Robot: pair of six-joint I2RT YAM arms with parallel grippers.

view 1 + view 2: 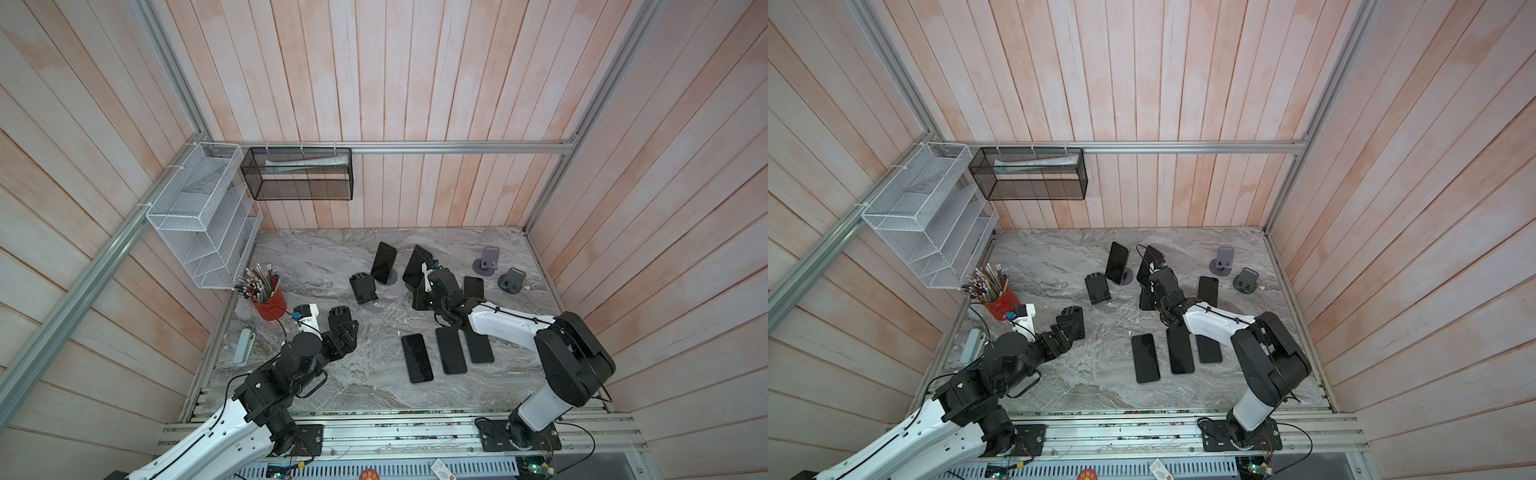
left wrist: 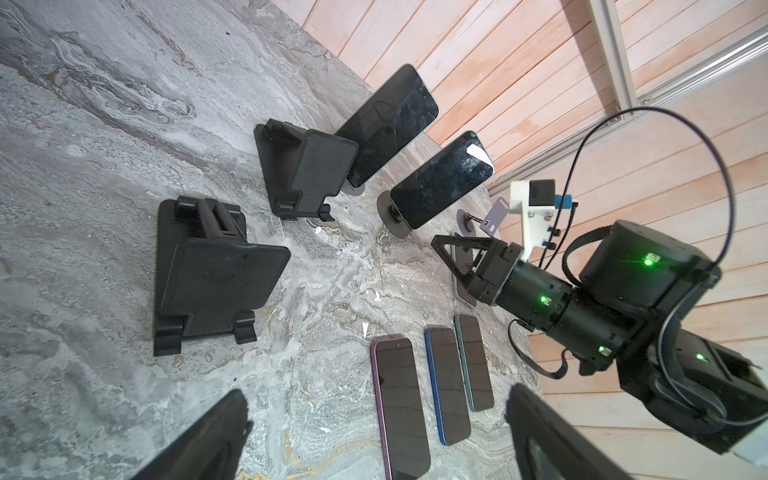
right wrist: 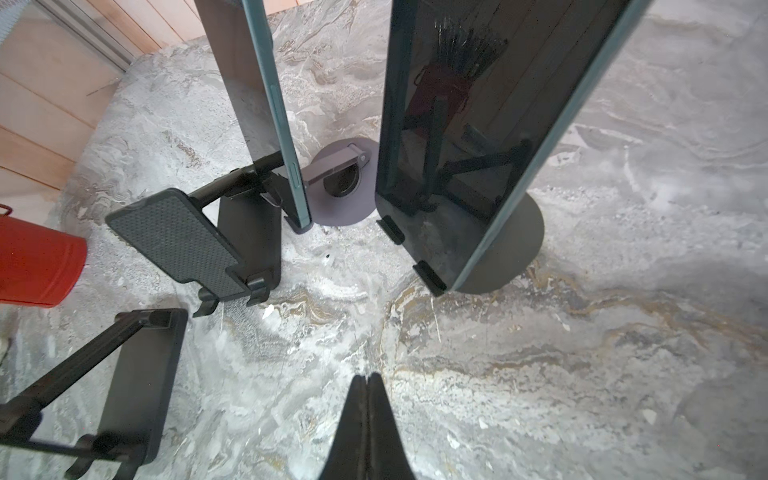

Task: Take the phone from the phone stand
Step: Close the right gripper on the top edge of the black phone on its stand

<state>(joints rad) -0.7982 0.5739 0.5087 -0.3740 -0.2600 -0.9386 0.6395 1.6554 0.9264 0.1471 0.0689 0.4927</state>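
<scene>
Standing upright toward the far edge of the tabletop (image 1: 316, 257), the phone (image 1: 415, 264) is showing in both top views, with the right arm (image 1: 507, 322) reaching in beside it and the left end effector (image 1: 343, 328) hanging wide open nearer the left edge. From the left wrist, the phone is leaning on its phone stand (image 2: 388, 216), and the right end effector (image 2: 436, 242) is sitting pinched shut just beside that round base. From the right wrist, its fingers (image 3: 351, 428) are pressing together, gripping nothing.
</scene>
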